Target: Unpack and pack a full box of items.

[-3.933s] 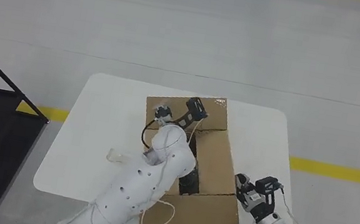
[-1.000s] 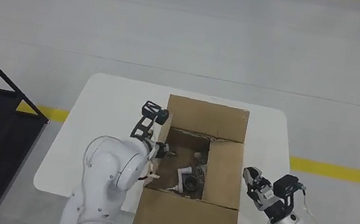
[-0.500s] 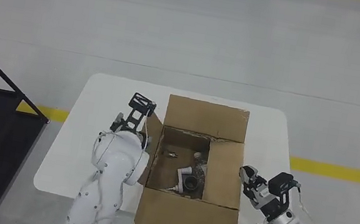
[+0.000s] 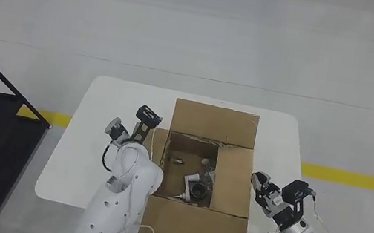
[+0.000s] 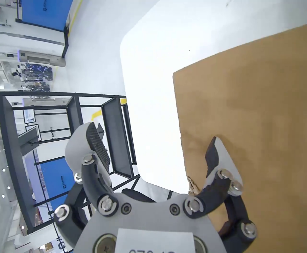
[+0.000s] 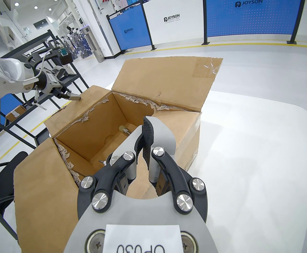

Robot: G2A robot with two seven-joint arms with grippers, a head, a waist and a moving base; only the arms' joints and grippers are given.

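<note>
— So, why is your left gripper [image 5: 153,136] spread so wide?
— It holds nothing. One finger sits over the left flap [image 5: 239,100] of the box [image 4: 190,226], and the other is out over the table [image 4: 88,167]. I judge the point is to press that flap outward, away from the opening.
— And the right gripper [image 6: 146,124]?
— Pinched shut, and empty as far as I can see (cardboard shows beneath the fingers, not clamped between them). It hangs just above the right flap [image 4: 233,181], with the open box ahead of it.
— The items [image 4: 197,186]?
— Down on the box floor, ahead of and below my right fingertips. With the flaps out, unpacking can start, though that hand must open first.
</note>
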